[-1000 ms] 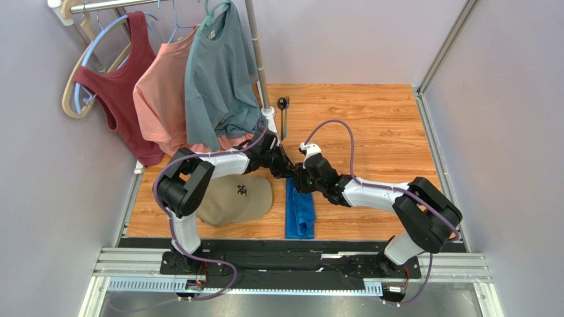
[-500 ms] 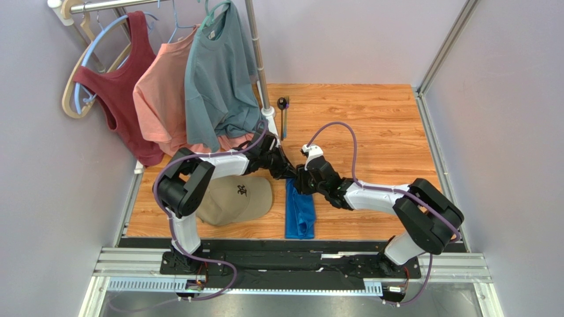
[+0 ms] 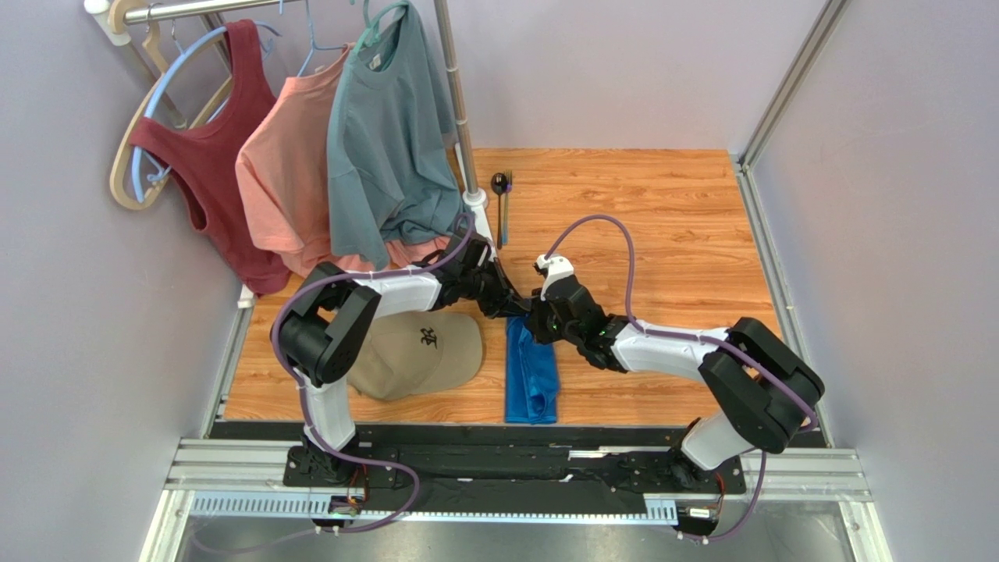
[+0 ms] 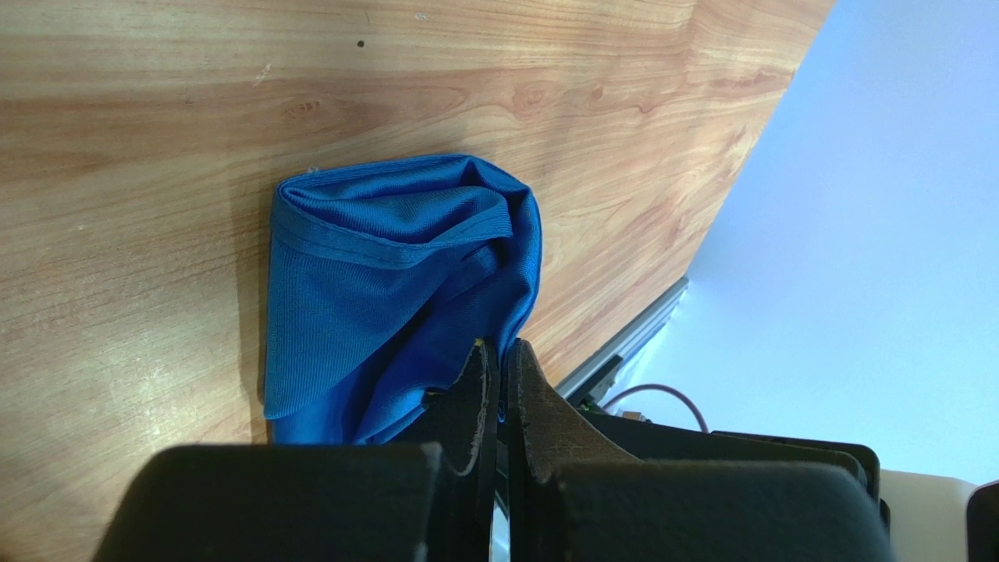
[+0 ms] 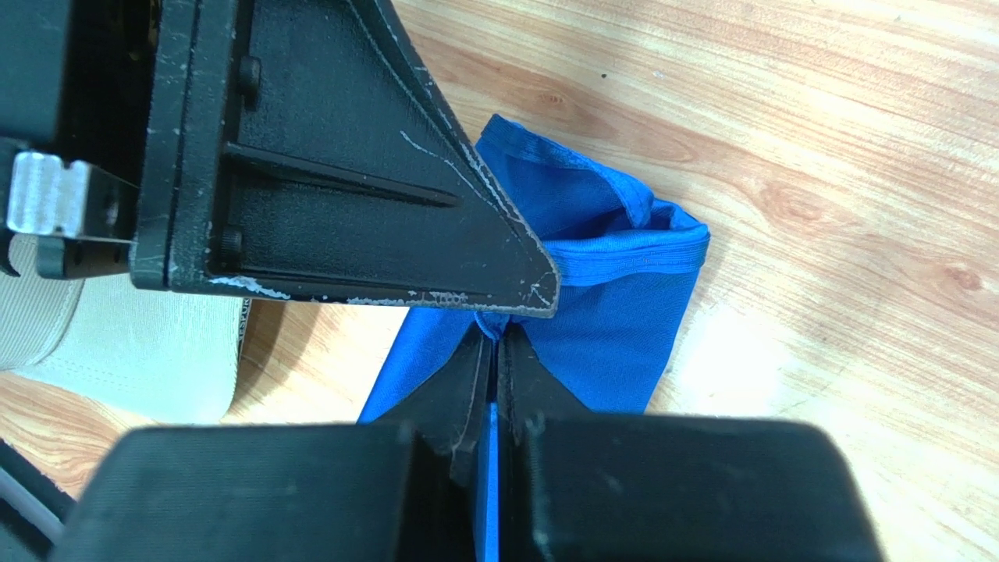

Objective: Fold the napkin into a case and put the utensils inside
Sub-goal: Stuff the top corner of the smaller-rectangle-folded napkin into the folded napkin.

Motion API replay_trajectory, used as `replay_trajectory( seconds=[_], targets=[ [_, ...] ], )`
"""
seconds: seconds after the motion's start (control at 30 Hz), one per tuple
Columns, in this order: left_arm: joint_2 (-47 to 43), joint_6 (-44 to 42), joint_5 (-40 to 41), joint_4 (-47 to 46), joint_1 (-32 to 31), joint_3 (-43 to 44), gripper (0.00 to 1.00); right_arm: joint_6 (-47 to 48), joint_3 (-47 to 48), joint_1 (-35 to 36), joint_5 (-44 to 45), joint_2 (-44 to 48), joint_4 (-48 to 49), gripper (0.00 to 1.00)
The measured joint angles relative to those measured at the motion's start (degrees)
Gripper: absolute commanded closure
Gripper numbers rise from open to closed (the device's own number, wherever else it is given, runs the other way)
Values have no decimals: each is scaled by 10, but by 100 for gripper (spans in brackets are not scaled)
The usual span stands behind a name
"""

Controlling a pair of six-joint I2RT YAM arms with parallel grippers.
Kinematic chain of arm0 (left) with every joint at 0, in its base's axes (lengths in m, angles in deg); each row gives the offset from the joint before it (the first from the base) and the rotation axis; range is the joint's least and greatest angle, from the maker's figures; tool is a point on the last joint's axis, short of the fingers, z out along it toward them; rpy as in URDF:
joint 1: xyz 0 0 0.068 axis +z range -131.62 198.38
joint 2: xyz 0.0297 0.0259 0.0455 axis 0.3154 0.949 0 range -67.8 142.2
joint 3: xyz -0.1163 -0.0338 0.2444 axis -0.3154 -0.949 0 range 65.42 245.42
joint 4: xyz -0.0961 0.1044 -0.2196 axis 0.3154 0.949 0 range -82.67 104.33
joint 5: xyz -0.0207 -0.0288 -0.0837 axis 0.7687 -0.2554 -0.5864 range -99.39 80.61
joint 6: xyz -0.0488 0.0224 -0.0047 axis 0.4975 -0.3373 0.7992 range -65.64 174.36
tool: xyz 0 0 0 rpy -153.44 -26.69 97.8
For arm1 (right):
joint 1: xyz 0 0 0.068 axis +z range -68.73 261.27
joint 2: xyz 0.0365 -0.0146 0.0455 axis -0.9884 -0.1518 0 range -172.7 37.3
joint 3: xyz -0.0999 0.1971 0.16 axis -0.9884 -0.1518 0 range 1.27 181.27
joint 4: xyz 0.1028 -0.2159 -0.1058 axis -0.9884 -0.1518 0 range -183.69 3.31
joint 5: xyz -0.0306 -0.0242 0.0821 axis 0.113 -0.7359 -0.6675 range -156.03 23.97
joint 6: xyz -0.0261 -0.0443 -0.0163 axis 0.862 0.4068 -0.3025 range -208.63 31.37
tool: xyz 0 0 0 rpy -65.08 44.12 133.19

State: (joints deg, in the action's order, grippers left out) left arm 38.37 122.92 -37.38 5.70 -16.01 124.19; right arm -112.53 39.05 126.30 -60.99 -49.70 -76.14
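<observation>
Over the last second the right hand (image 3: 535, 319) has clenched on the napkin (image 3: 530, 381) next to the clenched left hand (image 3: 511, 307); folding is judged unfinished, utensils (image 3: 503, 201) untouched.

On the table (image 3: 657, 223): one blue napkin (image 3: 530, 381), one tan cap (image 3: 416, 351), two utensils, namely one spoon (image 3: 500, 184) and one fork (image 3: 507, 217). On the rail (image 3: 188, 9): three garments, namely one maroon tank top (image 3: 223, 152), one salmon shirt (image 3: 287, 176), one grey-teal T-shirt (image 3: 381, 141). Two arms: one left arm (image 3: 387, 290), one right arm (image 3: 668, 348).
</observation>
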Motion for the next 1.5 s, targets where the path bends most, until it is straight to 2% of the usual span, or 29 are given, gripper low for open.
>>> replay_trajectory(
  seconds=[0.07,0.13,0.17,0.23,0.27,0.3,0.33,0.43,0.53,0.67,0.9,1.1,1.33,1.5],
  targets=[
    [0,-7,0,-1,0,0,100,1,0,-1,-3,0,-1,100],
    [0,-20,-1,-1,0,0,90,3,3,-4,-11,0,-7,100],
    [0,-27,-1,-1,0,1,78,4,5,-6,-16,0,-11,100],
    [0,-49,-1,2,0,5,65,8,10,-12,-30,0,-20,100],
    [0,-61,1,7,0,9,54,10,14,-15,-37,0,-27,100],
    [0,-76,4,9,0,13,46,13,18,-18,-44,0,-36,100],
    [0,-91,10,15,0,19,43,15,24,-22,-54,0,-48,100],
    [-5,-134,34,35,0,30,43,24,38,-29,-76,-1,-71,100],
    [-25,-175,66,68,0,32,52,32,54,-40,-98,-11,-93,100],
    [-65,-224,110,98,0,31,59,46,83,-52,-127,-30,-139,100],
    [-111,-282,137,95,0,0,71,77,140,-82,-173,-59,-225,100],
    [-106,-341,144,104,-15,-10,65,79,168,-108,-213,-88,-271,100],
    [-79,-389,187,81,-79,-9,65,74,169,-117,-251,-94,-293,100],
    [-45,-414,206,71,-99,-2,63,59,169,-137,-278,-94,-300,100]
  ],
)
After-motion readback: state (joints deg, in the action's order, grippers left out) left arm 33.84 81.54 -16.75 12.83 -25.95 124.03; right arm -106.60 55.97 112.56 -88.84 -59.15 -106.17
